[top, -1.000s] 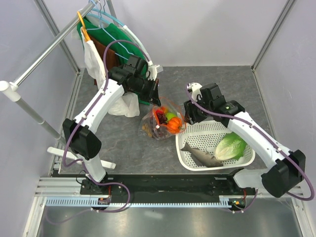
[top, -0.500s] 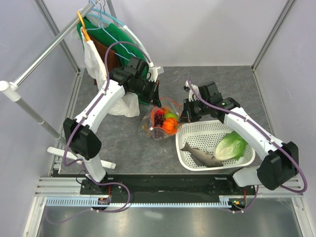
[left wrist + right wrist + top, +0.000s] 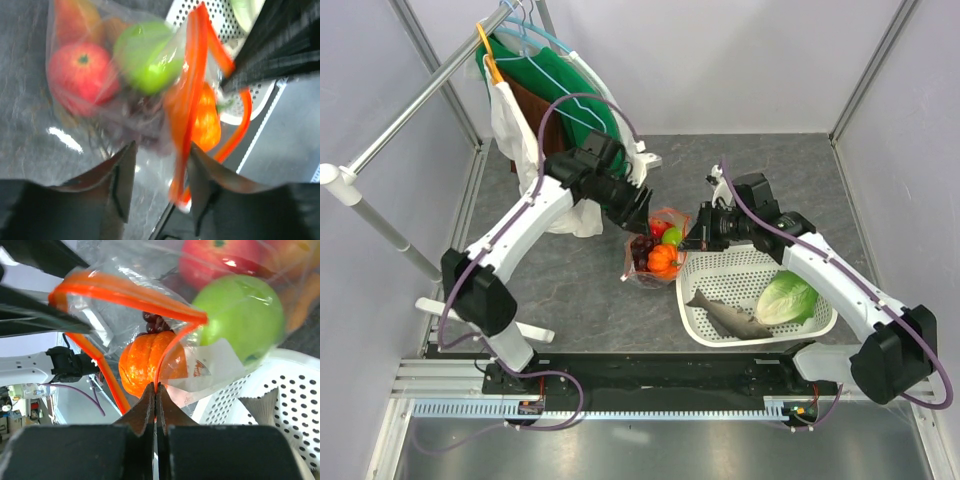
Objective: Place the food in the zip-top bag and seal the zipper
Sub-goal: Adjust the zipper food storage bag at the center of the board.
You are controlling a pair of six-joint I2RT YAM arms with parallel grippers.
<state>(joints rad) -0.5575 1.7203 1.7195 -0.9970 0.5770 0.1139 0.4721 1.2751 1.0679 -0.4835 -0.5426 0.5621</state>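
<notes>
Clear crinkly zip-top bag (image 3: 638, 268), fruit inside, sits between both grippers, just beside the white lattice basket (image 3: 720, 330).

Right gripper (image 3: 156, 390) is pinched tight on the orange-red zipper strip (image 3: 125, 292). Left gripper (image 3: 160, 165) has its fingers apart, with the strip loose between them.

Risk: a one-sided hold could tilt the bag and spill the fruit. Grey fish (image 3: 725, 315) and green lettuce (image 3: 787, 297) are not yet bagged.

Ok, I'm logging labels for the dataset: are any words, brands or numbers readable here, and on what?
No text can be read.
White label inside the zip-top bag: a small red mark, too blurred to read.
Basket: no print visible.
</notes>
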